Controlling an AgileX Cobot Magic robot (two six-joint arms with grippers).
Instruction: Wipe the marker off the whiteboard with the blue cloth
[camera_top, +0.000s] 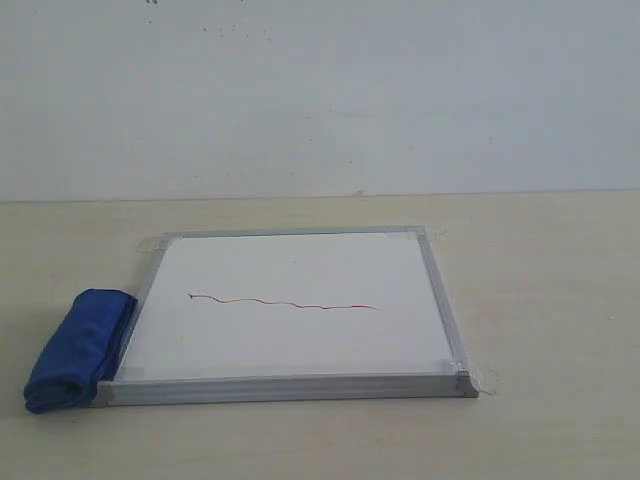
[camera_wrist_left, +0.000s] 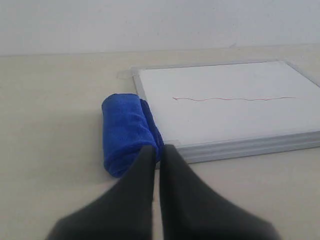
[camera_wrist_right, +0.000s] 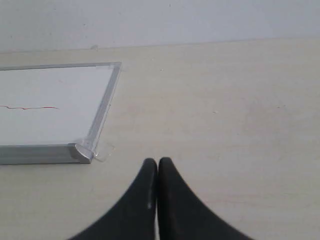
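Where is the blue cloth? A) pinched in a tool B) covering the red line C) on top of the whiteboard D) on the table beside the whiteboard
D: the blue cloth lies rolled up on the table, right beside the whiteboard frame.

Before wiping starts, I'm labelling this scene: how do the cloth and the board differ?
The cloth is deep blue; the board is white with a silvery frame. The cloth is a soft thick roll; the board is flat and rigid-looking. The cloth is much smaller than the board. The cloth is plain; the board carries a thin red line. Both lie on the table, side by side.
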